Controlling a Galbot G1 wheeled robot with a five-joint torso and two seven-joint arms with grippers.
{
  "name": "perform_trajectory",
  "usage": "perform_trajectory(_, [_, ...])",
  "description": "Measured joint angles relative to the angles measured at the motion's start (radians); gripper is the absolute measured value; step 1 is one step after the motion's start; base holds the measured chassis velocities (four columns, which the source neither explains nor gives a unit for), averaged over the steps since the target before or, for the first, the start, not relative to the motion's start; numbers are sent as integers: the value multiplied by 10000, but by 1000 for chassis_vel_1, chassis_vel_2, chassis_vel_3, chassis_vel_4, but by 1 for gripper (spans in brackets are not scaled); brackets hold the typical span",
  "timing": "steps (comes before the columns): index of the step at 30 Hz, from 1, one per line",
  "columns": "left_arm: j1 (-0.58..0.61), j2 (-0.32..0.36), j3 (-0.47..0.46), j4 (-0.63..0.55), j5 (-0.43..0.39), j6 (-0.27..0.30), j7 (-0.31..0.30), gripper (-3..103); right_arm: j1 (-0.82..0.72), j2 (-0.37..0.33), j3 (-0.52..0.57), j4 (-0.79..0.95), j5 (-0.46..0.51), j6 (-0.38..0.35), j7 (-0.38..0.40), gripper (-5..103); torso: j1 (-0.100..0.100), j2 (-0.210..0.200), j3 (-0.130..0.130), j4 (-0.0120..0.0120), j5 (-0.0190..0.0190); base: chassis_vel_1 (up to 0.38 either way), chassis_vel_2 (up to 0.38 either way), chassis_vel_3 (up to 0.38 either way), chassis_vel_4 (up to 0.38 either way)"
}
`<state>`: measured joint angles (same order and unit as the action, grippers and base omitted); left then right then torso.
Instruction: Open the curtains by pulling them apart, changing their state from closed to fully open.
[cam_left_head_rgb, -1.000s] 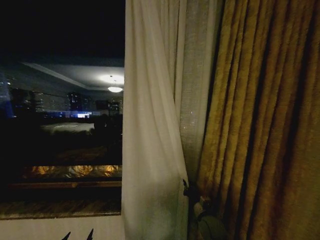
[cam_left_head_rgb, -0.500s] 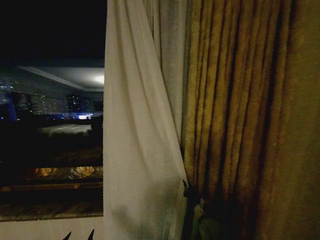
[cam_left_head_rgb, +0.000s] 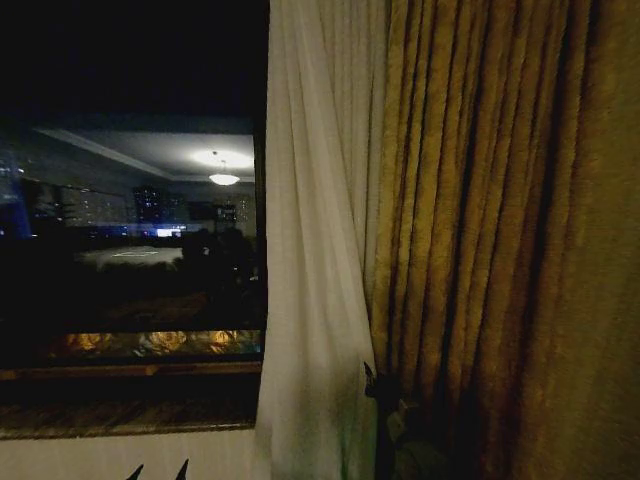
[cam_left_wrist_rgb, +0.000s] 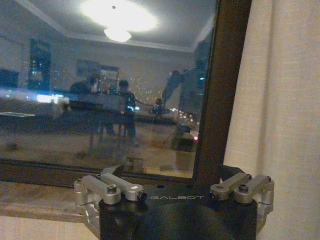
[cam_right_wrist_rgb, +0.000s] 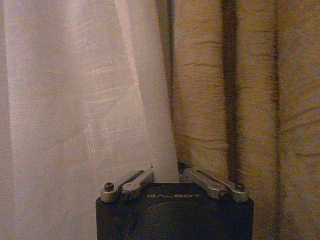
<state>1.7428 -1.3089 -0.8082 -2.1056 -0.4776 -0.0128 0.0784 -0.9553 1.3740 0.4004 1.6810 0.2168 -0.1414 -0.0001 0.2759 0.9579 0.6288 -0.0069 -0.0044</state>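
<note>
Sheer curtains (cam_left_head_rgb: 315, 300) bunched beside drape (cam_left_head_rgb: 500, 250) (window (cam_left_head_rgb: 130, 250) seemingly clear).

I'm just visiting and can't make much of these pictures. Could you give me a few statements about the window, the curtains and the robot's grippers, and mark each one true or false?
1. The sheer curtain hangs beside the gold drape. True.
2. The sheer curtain covers the whole window. False: the glass on the robot's left is bare, with the curtain gathered at the right.
3. A ceiling lamp is reflected in the glass. True.
4. The right gripper is at the sheer curtain's edge, low down next to the drape. True.
5. The left gripper is holding the gold drape. False: its tips sit low in front of the sill, away from the drape.
</note>
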Motion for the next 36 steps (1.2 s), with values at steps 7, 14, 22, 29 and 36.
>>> perform_trajectory(7, [-12,-30,3,-23,26,13,0,100,-176,0,-26,159,-29,156,-4,35,0,0,0,-1,3,0,0,0,0])
perform_trajectory(14, [-37,-114,-5,-49,41,39,-5,100,-646,0,-11,580,-41,163,134,57,0,0,-1,-1,0,0,0,0,0])
perform_trajectory(22, [-67,-248,61,-108,210,46,-5,100,-1510,0,21,1325,-545,6,109,89,0,0,0,-1,2,0,0,0,0])
perform_trajectory(29, [-99,-312,65,-115,209,48,-3,100,-2572,0,91,2209,-674,-17,178,100,-1,0,-1,-1,1,0,0,0,0])
perform_trajectory(36, [-148,-334,50,-62,118,41,-1,100,-3358,0,334,2997,-715,-18,560,100,0,0,-1,0,1,0,0,0,0])
